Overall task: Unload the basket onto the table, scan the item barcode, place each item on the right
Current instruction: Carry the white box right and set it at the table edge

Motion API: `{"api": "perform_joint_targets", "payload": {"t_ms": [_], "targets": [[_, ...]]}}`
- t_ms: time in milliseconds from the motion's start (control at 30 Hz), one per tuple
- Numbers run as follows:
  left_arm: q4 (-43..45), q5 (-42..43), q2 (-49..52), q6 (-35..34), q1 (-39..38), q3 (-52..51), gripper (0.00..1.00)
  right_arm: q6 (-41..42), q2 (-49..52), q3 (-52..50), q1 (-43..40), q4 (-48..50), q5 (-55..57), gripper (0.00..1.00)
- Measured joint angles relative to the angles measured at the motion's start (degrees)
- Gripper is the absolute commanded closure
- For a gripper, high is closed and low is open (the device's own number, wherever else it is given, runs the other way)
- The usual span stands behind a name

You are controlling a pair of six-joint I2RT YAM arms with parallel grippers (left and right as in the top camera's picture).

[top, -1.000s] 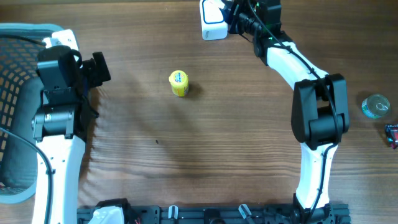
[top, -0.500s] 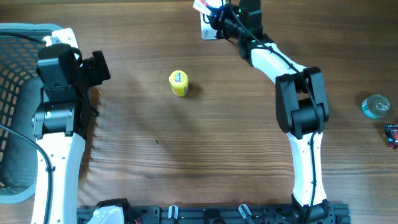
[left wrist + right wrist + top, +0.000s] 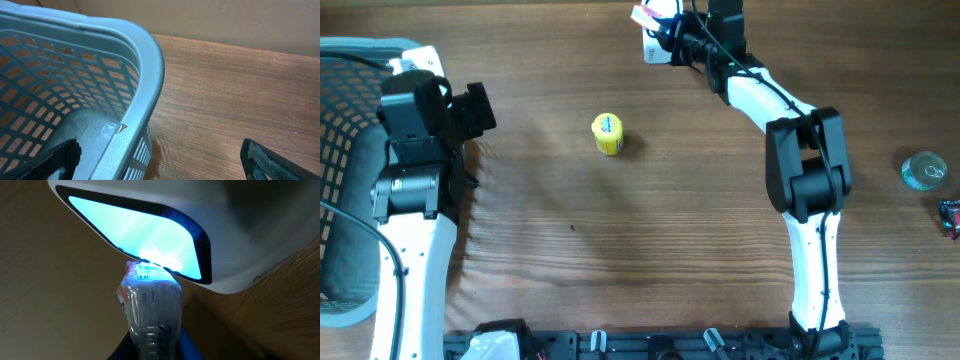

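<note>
A clear plastic-wrapped item (image 3: 152, 310) with an orange and white end is held up in my right gripper (image 3: 152, 352), which is shut on it. The item's tip nearly touches the glowing blue window of the white barcode scanner (image 3: 140, 235). From overhead the item (image 3: 644, 15) sticks out left of my right gripper (image 3: 670, 28), over the scanner (image 3: 654, 50) at the table's far edge. My left gripper (image 3: 472, 108) stands wide open at the left. Its fingers straddle the basket rim (image 3: 145, 65), with nothing held between them.
A small yellow container (image 3: 607, 133) stands on the wooden table left of centre. The light blue mesh basket (image 3: 350, 150) fills the left edge. A clear round glass (image 3: 925, 170) and a small dark object (image 3: 950, 216) sit at the far right.
My right arm swung left along the far edge and brought the item over the scanner, and is still moving. The left arm has not moved.
</note>
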Motion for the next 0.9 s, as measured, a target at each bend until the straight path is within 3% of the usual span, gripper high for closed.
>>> {"api": "perform_joint_targets", "payload": {"t_ms": [33, 133, 167, 300, 400, 533, 633, 667, 767, 833, 900], "targets": [[0.0, 0.0, 0.0, -0.02, 0.0, 0.0, 0.0, 0.09, 0.11, 0.02, -0.17, 2.08, 0.02, 0.95], [-0.02, -0.15, 0.02, -0.02, 0.0, 0.0, 0.0, 0.42, 0.61, -0.13, -1.9, 23.78, -2.03, 0.95], [0.0, -0.22, 0.02, 0.0, 0.0, 0.0, 0.0, 0.33, 0.59, 0.5, -2.45, 27.04, -3.37, 0.95], [0.0, -0.37, 0.02, 0.0, 0.0, 0.02, 0.0, -1.49, 0.55, 1.33, -4.35, 28.87, -11.91, 0.95], [0.0, -0.33, 0.02, -0.02, 0.0, 0.02, 0.0, -9.31, -1.14, 1.38, -6.4, 25.53, -18.99, 0.95], [-0.02, 0.07, 0.02, -0.52, 0.0, 0.09, 0.0, -27.93, -4.74, 2.36, -13.16, 1.81, -23.32, 0.95], [-0.04, 0.07, 0.02, -0.72, 0.02, 0.11, 0.0, -48.24, -5.25, 2.95, -20.33, -18.14, -19.5, 0.95], [-0.02, 0.07, 0.04, -0.9, 0.02, 0.13, 0.0, -57.07, -5.92, 2.54, -22.86, -31.1, -13.42, 0.95], [0.0, 0.04, 0.04, -1.42, 0.02, 0.17, 0.0, -72.24, -7.98, 2.16, -25.92, -50.27, 4.87, 0.95], [0.0, 0.52, 0.04, -1.92, 0.02, 0.24, 0.0, -78.9, -12.76, 1.95, -26.08, -63.17, 22.88, 0.95], [0.0, 1.75, 0.04, -2.16, 0.02, 0.28, 0.0, -81.24, -17.7, 1.95, -26.08, -69.51, 36.04, 0.95]]}}
